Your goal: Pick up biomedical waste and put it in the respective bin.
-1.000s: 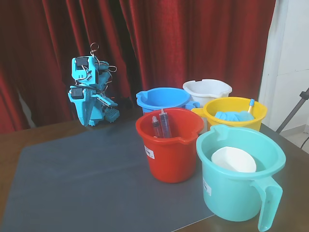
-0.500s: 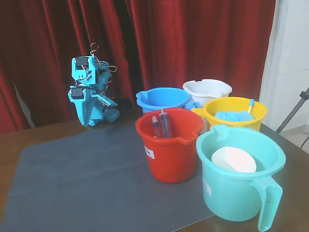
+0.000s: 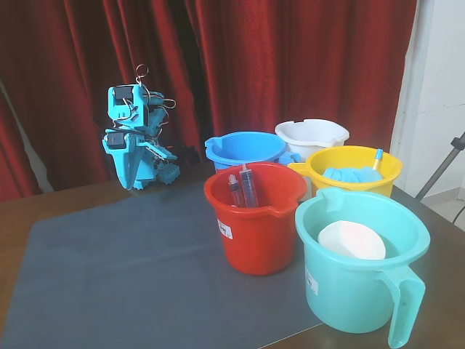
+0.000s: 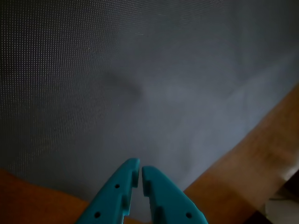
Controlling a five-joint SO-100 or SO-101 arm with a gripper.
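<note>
In the fixed view the teal arm (image 3: 134,138) is seen folded at the upper left, at the far edge of the grey mat (image 3: 131,269); right of centre five buckets are clustered: a red bucket (image 3: 254,218) with two dark-filled syringes (image 3: 243,187), blue, white, yellow and teal ones. The wrist view shows the gripper (image 4: 140,171), its teal tips pressed nearly together on nothing, above bare mat and brown table (image 4: 252,163). The biomedical waste can be found only in the fixed view
</note>
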